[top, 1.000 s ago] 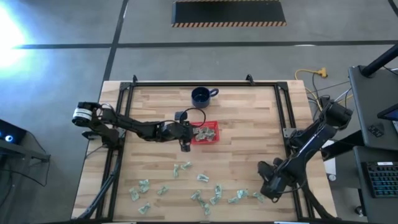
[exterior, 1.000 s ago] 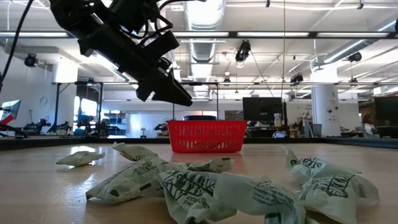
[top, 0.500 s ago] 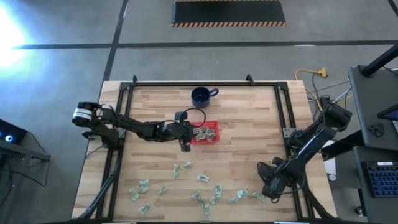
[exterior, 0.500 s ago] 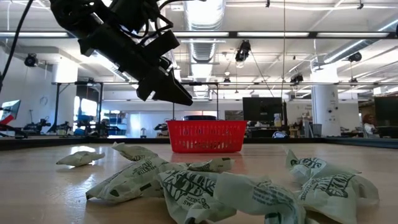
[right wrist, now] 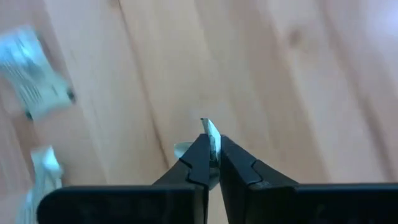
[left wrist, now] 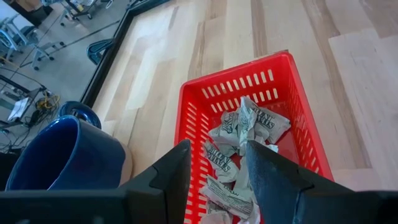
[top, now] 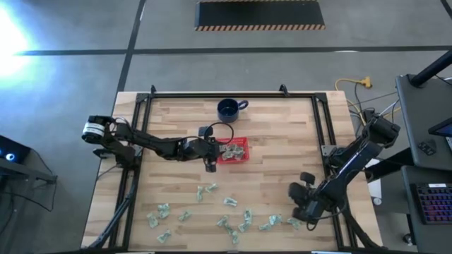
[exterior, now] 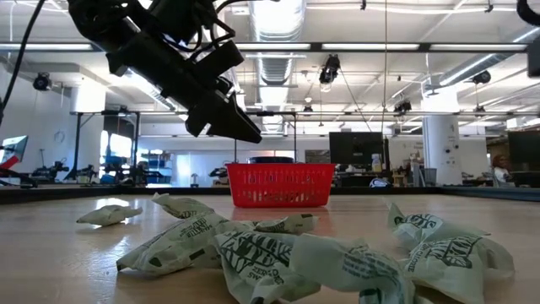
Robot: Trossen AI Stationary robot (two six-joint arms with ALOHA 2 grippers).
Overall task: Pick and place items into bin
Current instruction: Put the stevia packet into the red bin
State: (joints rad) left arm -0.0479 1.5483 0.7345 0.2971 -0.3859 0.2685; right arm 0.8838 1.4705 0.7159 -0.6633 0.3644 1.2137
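Packets lie all over the near part of the counter — small, pale green and whitish, crumpled. A few are already in the red bin, which sits near the middle of the counter, just in front of the blue mug.

They look very light and soft, like thin wrappers with something small inside. They should bend and squash when pinched, and the wrap may be a bit slippery, so a packet could slide out if only the very edge is caught. The best place to grab looks like the puffy middle, or a fold that sticks up. They do not look like they would break.

The right pincer is over the near right part of the counter, close to the packets there. Its fingers are pressed almost together on a thin bit of one packet. Only a small corner shows between the tips, so the hold looks thin — a slow, steady carry to the bin may be safer.

The left pincer hangs just over the bin's edge, by the mug. Its fingers are spread apart with nothing between them, and the packets in the bin show right below.
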